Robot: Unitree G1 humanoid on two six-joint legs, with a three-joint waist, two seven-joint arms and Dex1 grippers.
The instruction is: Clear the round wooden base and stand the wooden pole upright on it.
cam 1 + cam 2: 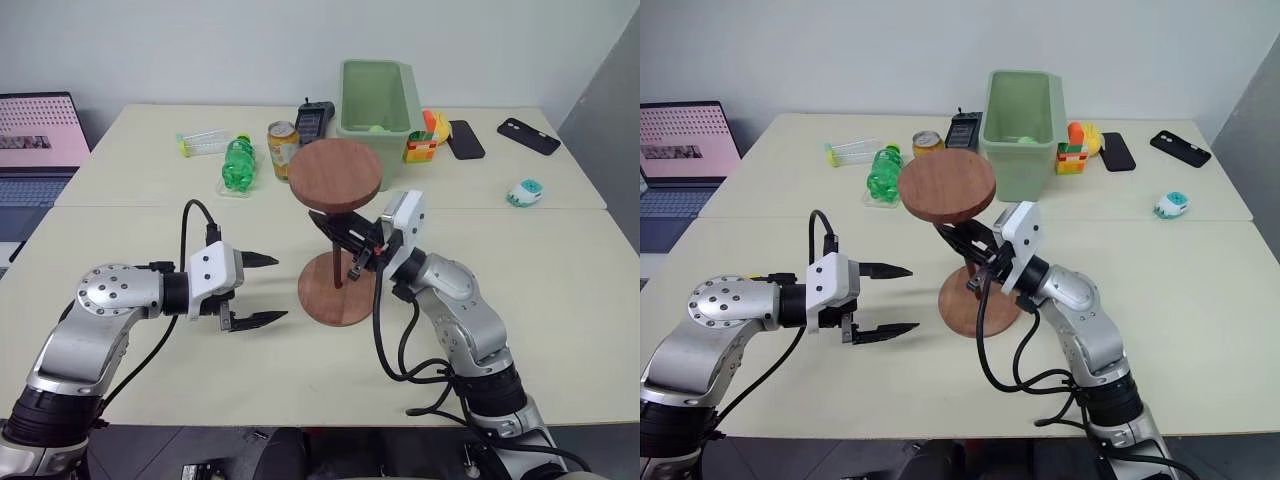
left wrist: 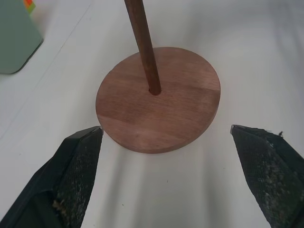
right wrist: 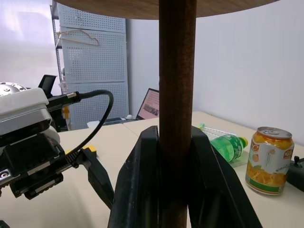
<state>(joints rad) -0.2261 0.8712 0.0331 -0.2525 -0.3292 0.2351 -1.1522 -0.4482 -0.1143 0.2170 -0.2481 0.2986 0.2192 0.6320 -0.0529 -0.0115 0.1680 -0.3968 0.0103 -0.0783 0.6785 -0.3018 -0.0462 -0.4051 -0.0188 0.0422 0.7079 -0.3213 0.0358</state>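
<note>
Two arms reach inward over tabletop [image 1: 150, 370]. Right gripper [image 1: 345, 245] angled up and leftward, jaws clamped on wooden pole [image 1: 340, 262] below its top disc. Pole upright, lower end in centre hole of round wooden base [image 1: 330, 300]. Left gripper [image 1: 260, 290] beside base, jaws apart, empty, pointing rightward toward it.

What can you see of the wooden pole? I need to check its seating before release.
The wooden pole is a thin dark-brown rod standing upright, its lower end in the centre hole of the round wooden base on the table. A round reddish-brown disc caps its top. The right pincer is shut on the rod partway up.
</note>
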